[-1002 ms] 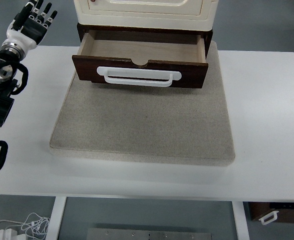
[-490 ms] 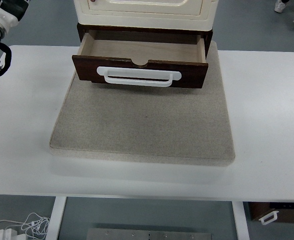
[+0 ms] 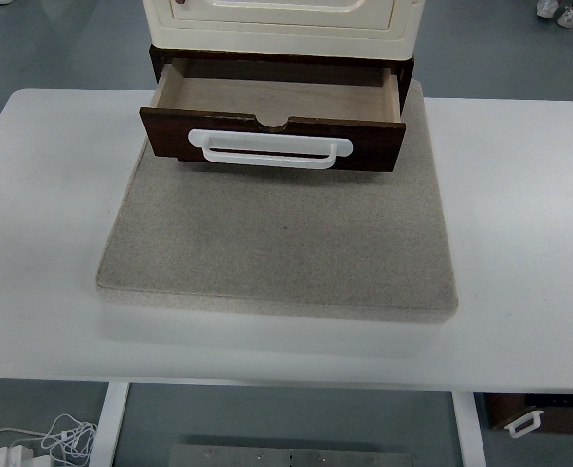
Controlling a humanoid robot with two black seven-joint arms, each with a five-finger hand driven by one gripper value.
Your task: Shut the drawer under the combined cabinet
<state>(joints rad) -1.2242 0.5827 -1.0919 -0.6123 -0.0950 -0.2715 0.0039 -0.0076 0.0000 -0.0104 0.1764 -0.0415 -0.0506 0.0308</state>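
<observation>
A dark brown wooden drawer (image 3: 272, 136) stands pulled out from under a cream cabinet (image 3: 282, 24) at the top middle of the view. Its inside (image 3: 276, 95) shows bare wood with nothing in it. A white bar handle (image 3: 269, 150) runs across the drawer front. The cabinet and drawer stand on a grey mat (image 3: 281, 238). Neither robot hand is in view.
The mat lies on a white table (image 3: 519, 243). Below the table's front edge, white cables (image 3: 38, 443) lie on the floor at bottom left and a small brown box with a white handle (image 3: 534, 416) is at bottom right. A person's shoes (image 3: 566, 14) show at top right.
The left arm and hand, at the upper left a second ago, have withdrawn off the left edge and are gone from view. The drawer has not moved.
</observation>
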